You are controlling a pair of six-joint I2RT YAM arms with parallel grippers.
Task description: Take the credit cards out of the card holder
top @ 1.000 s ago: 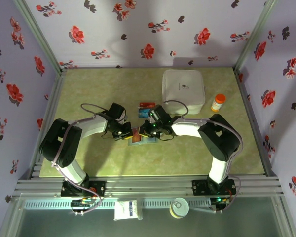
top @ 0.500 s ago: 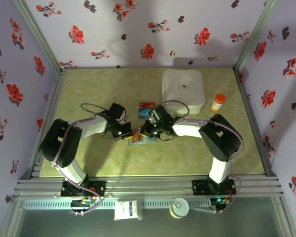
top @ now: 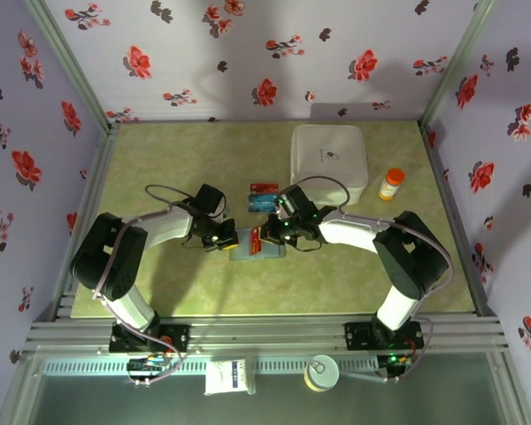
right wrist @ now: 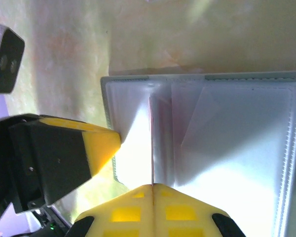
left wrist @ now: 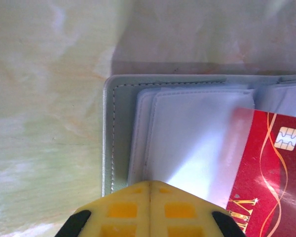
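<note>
The grey-blue card holder [top: 258, 251] lies open on the table between the two grippers. My left gripper [top: 229, 240] is shut, and its yellow tips [left wrist: 150, 183] press down on the holder's left panel [left wrist: 187, 133]. A red credit card [left wrist: 269, 170] sticks partway out of a slot. My right gripper [top: 267, 235] is shut on that red card, seen edge-on as a thin line [right wrist: 151, 143] rising from the tips [right wrist: 152, 185]. Two more credit cards lie on the table behind the holder, one red [top: 264, 187] and one blue [top: 262, 202].
A big white square box [top: 328, 162] stands at the back right, with an orange pill bottle [top: 390, 184] beside it. The left gripper's finger [right wrist: 96, 145] sits close to the left of the right gripper's tips. Patterned walls enclose the green table [top: 159, 159].
The right gripper has closed the last bit onto the red card and drawn to the right with it. The right arm's elbow swung right. The left gripper stayed put.
</note>
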